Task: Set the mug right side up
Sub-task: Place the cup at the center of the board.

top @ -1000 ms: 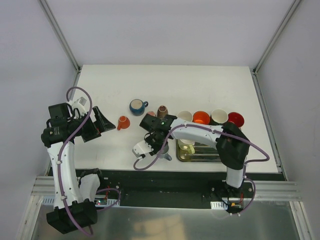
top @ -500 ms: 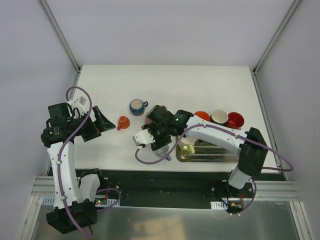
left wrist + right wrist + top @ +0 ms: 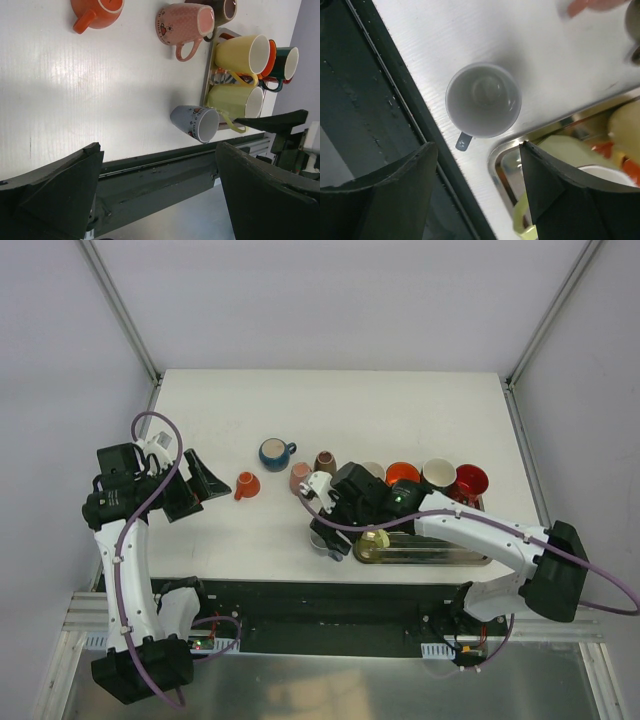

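The right gripper (image 3: 330,528) hangs over a grey mug (image 3: 319,543) at the counter's (image 3: 400,410) near edge, just left of a metal tray (image 3: 430,553), well apart from the left gripper (image 3: 212,496).

Two jointed robot arms are showing white shells with black joint housings: the left arm (image 3: 125,570) at the frame's lower left, the right arm (image 3: 480,525) at lower right. A purple cable (image 3: 152,416) is looping along each. The left pincer (image 3: 157,147) and right pincer (image 3: 477,145) are showing thick, matte-black, wedge-shaped fingers.
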You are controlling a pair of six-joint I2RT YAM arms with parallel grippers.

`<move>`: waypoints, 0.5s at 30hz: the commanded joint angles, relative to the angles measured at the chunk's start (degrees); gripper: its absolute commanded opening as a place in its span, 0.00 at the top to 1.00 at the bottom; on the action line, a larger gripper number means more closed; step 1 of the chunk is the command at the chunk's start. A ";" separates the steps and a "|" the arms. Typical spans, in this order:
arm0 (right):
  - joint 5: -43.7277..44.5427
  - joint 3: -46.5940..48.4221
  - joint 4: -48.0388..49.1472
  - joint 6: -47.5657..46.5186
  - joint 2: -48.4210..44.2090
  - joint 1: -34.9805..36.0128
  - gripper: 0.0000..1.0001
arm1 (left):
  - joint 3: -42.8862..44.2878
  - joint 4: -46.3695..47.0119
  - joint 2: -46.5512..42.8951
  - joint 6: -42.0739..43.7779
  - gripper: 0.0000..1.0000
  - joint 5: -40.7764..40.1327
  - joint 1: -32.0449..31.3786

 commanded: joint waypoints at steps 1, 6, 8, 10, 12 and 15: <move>-1.84 -2.91 2.49 14.50 -1.73 -1.16 0.27 | -0.29 1.54 0.08 -2.35 0.00 2.12 0.51; 1.84 -4.50 4.07 21.70 1.26 -2.04 0.30 | -0.91 1.81 0.17 -2.62 0.00 2.20 0.94; 2.37 -4.50 4.43 24.17 3.01 -2.04 0.31 | -1.09 2.07 0.34 -3.05 0.00 2.29 1.12; 1.15 -4.15 4.43 24.18 4.60 -1.95 0.32 | -1.09 2.33 0.34 -3.23 0.00 2.20 1.21; -0.08 -3.45 4.52 23.30 6.27 -2.04 0.33 | -1.35 2.51 0.25 -3.32 0.00 2.20 1.30; -0.79 -2.39 3.82 22.59 7.77 -1.95 0.33 | -1.61 2.69 0.25 -3.32 0.00 2.20 1.47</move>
